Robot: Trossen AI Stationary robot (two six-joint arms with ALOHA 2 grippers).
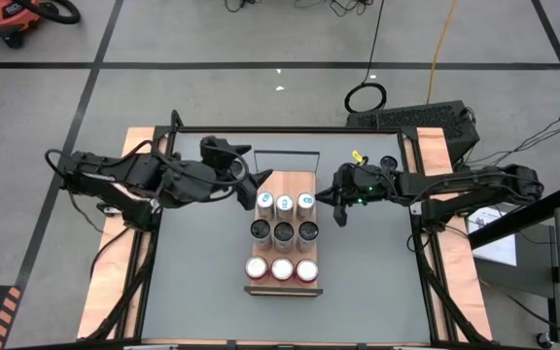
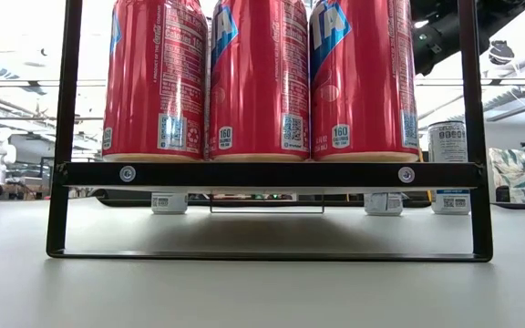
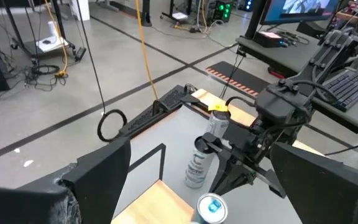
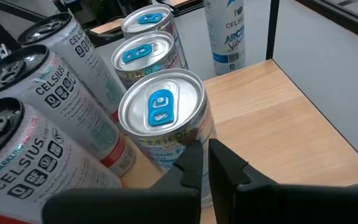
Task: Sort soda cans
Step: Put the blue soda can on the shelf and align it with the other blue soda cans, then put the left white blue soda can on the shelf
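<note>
I am hovering my right fingers [image 4: 205,163], clenched empty, beside the blue-tabbed silver can [image 4: 166,121] at the wooden tray's [image 1: 282,282] far right corner. My left fingers [image 1: 253,181] hang released. Next, reopening around a can.

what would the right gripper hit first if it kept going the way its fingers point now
Most likely the nearest blue-tabbed can: the right gripper, fingers shut, points at its side, just below the rim, on the wooden rack. In the high view it sits beside that row's end can. Depth is unclear, so contact can't be ruled out.
</note>
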